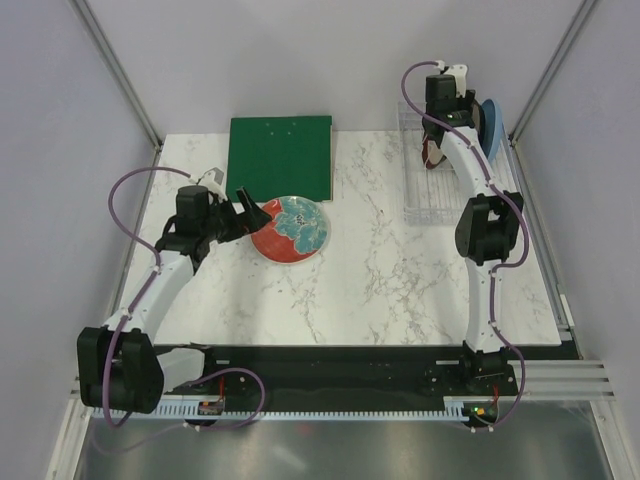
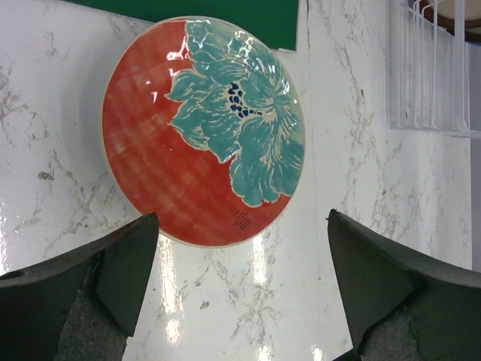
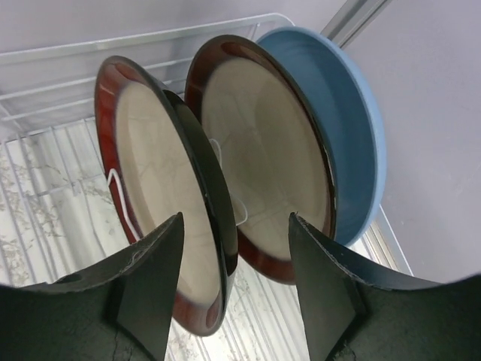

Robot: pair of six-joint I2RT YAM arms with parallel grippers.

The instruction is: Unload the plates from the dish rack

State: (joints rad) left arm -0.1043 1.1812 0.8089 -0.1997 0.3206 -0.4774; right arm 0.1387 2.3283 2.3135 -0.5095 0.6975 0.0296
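Right gripper [image 3: 235,219], jaws spread and empty, faces the dish rack [image 3: 45,98], where the nearest red-rimmed plate [image 3: 150,173] stands on edge at 12 o'clock, rim aligned with the gap; a second red-rimmed plate [image 3: 263,150] and a blue plate [image 3: 357,135] stand toward 1 o'clock. Left gripper [image 2: 242,216], likewise released, overlooks the floral plate [image 2: 203,128] lying flat.

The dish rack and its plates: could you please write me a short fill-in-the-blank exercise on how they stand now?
The dish rack holds ___ plates on edge.
The plain plate behind the two red-rimmed plates is light ___.
The flowered plate lies flat on the ___, near the left gripper.
The right gripper is ___.
Missing words: three; blue; table; open.
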